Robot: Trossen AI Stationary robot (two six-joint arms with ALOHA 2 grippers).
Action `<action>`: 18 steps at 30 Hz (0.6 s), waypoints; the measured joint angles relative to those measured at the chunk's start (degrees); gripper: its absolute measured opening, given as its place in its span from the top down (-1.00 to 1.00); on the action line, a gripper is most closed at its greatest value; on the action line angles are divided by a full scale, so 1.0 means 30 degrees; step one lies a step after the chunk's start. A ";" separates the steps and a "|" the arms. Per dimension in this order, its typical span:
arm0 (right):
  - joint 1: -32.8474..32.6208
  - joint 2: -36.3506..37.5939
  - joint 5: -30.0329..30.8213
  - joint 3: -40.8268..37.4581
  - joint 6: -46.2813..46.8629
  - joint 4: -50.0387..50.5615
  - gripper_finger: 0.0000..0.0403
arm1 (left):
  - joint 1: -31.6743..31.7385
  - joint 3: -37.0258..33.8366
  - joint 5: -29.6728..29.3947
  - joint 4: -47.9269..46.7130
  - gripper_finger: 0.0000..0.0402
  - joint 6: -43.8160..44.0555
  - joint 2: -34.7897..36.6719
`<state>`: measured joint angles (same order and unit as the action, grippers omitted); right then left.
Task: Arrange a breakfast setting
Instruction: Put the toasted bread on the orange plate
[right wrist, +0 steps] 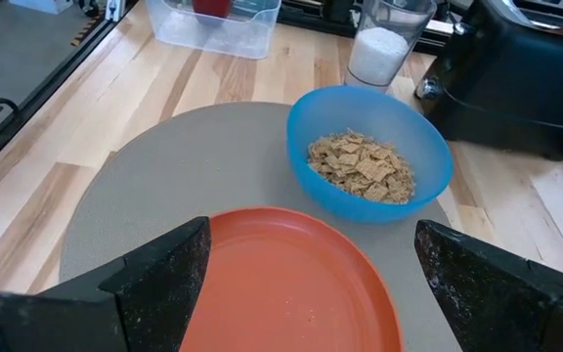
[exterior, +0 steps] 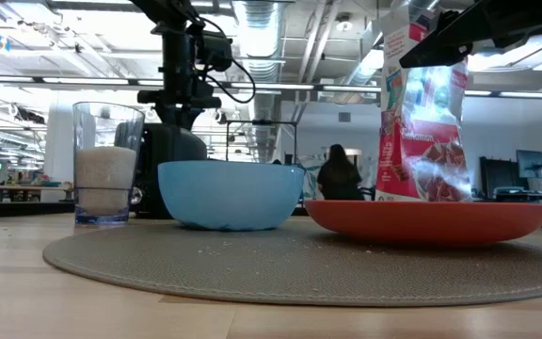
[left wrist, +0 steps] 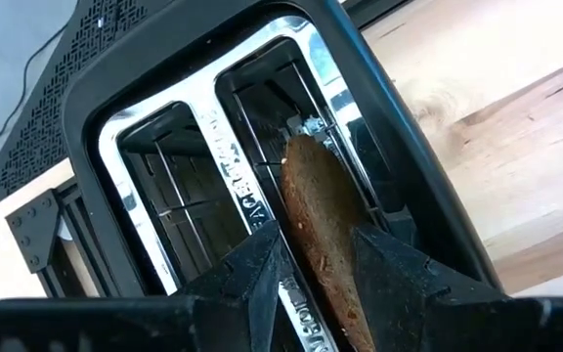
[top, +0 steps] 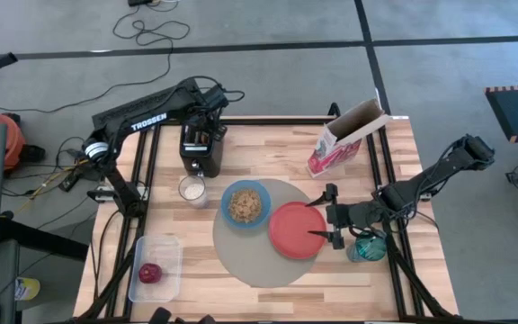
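A brown toast slice (left wrist: 313,210) stands in one slot of the black-and-silver toaster (top: 200,148) at the table's far left, with my left gripper (left wrist: 325,284) part open around it from above. On the round grey-beige mat (top: 241,256) sit a light-blue bowl (top: 245,204) of cereal and a red-orange plate (top: 295,231). My right gripper (top: 333,217) stands open at the plate's right edge, touching nothing. A teal glass (top: 367,248) stands just right of the mat. A red apple (top: 149,273) lies in a clear tub (top: 165,256) at the near left. My left gripper has the toast slice's two flat faces (left wrist: 332,256) between its two fingers, not yet closed on them, at the slice's upper end. The fingers come from above, pointing steeply down. The slice stands on edge, its lower end (left wrist: 301,156) reaching into the toaster's slot.
A glass of white granules (top: 192,189) stands between the toaster and the bowl. An open cereal box (top: 344,139) stands at the far right. Bare wood lies along the near edge (top: 268,301).
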<state>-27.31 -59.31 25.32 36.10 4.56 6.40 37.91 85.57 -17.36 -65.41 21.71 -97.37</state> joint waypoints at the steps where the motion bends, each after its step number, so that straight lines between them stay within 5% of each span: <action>1: 0.0011 0.0000 0.0002 0.0000 0.0000 0.0007 -0.91 | -0.0038 0.0110 0.0017 -0.0050 0.43 -0.0007 -0.0029; 18: 0.0023 0.0000 0.0022 0.0000 -0.0007 -0.0003 -0.91 | -0.0146 0.0083 0.0651 0.0214 0.43 -0.0465 -0.0043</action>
<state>-27.24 -59.31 25.39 36.10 4.54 6.39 37.47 85.82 -15.41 -64.77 20.32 -97.49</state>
